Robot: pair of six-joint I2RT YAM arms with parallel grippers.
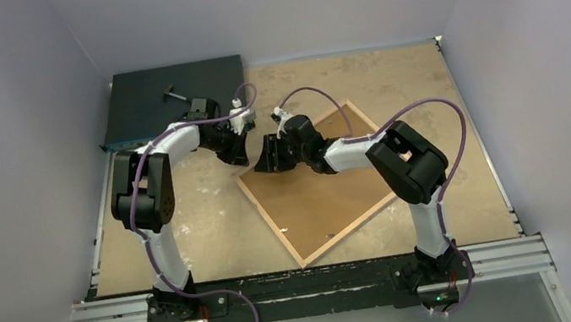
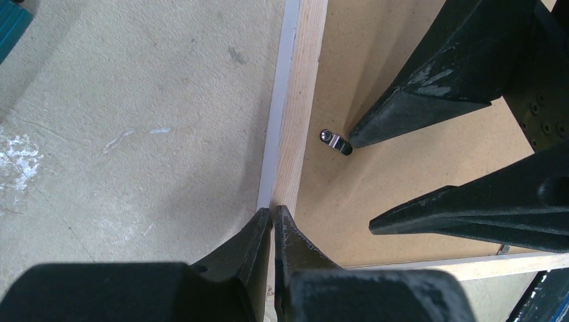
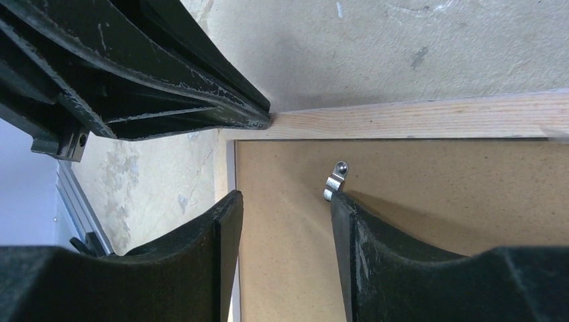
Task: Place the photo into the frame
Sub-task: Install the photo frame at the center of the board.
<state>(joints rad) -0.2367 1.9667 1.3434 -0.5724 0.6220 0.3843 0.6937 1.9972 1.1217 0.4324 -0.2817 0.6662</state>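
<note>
Frame [image 3: 416,117] is lying back-up and skewed on the table [image 1: 389,77], one corner pointing at the near edge, with the backing board [image 1: 322,198] sitting inside. I am seeing the right gripper [image 3: 282,198] released, one finger touching a metal clip [image 3: 334,181]. Beyond it, the left gripper [image 2: 272,211], clenched on nothing, is resting its tips on the wooden rim.

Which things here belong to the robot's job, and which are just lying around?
In use: frame, back up; backing board inside it; metal clip; left gripper, shut, at the frame's rail; right gripper, open, by the clip.
Lying about: dark teal slab, far left; small dark object on it.
</note>
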